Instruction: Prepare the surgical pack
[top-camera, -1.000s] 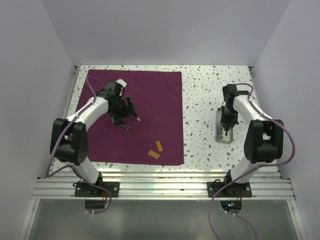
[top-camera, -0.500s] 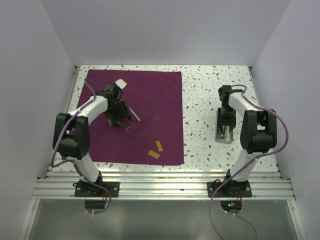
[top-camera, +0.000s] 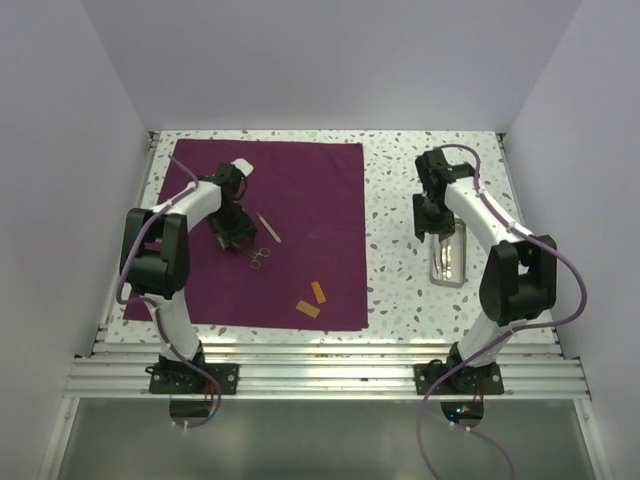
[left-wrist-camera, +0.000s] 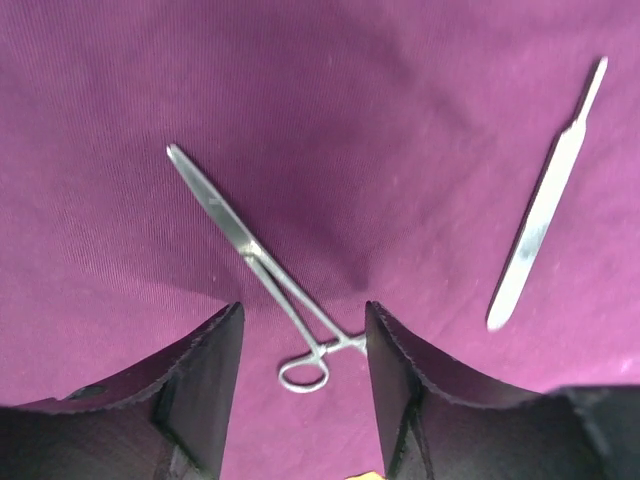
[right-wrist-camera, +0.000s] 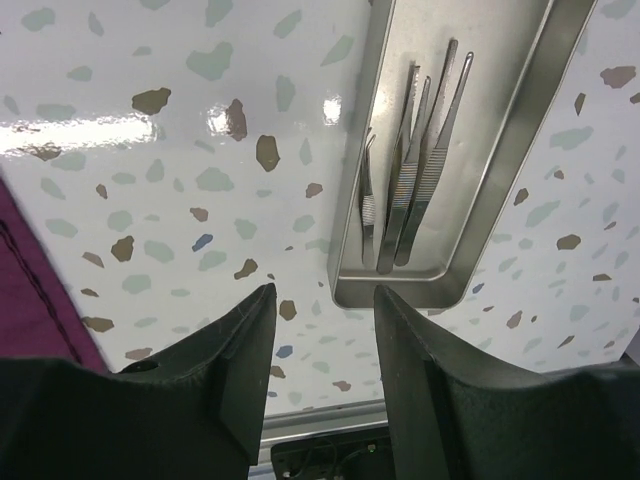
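Progress looks partial: surgical pack (top-camera: 310, 200) lies spread flat on the worktop's (top-camera: 400, 270) left, carrying forceps (left-wrist-camera: 255, 262) and scalpel handle (left-wrist-camera: 545, 235); tweezers (right-wrist-camera: 415, 170) wait in the tray (right-wrist-camera: 352, 190). Left gripper (left-wrist-camera: 302, 330) and right gripper (right-wrist-camera: 322, 330) stand parted, holding nothing.

Tray: shallow rectangular steel tray (right-wrist-camera: 400, 292) holding slim steel tweezers (right-wrist-camera: 410, 170)
Instruments: silver ring-handled clamp (left-wrist-camera: 255, 260), flat silver scalpel handle (left-wrist-camera: 540, 225), apart

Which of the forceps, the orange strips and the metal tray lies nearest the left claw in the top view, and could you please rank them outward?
1. forceps: on the purple sheet, just right of the left claw.
2. orange strips: near the sheet's front edge, further right.
3. metal tray: off the sheet, far right.
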